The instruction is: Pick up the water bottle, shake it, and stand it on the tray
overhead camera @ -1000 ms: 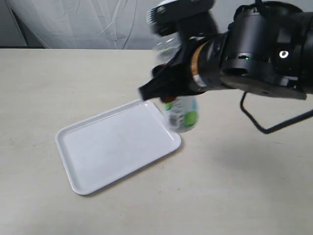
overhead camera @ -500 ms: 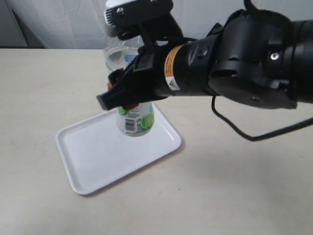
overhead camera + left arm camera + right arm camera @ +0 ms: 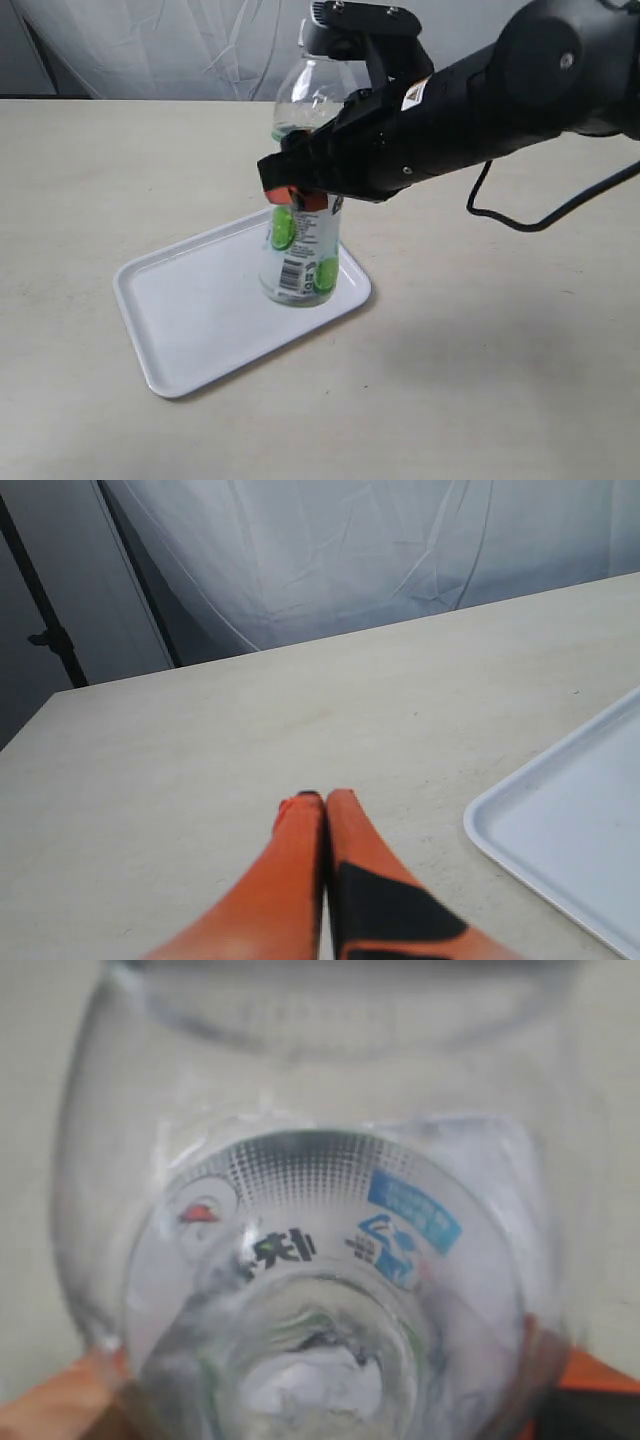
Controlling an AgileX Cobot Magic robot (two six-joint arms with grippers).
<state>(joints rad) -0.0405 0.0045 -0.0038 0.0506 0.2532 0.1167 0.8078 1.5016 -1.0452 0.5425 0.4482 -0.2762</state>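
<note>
Your right hand (image 3: 305,195) clasps the water bottle (image 3: 302,262) upright at the right end of the tray (image 3: 185,315) on the desk (image 3: 480,380), while your left hand (image 3: 322,802) has its fingers pressed together.

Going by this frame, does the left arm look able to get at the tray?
Probably yes. In its wrist view only bare table lies between the shut left end effector and the tray's rim; the right end effector, holding the water bottle, is not in that path.
</note>
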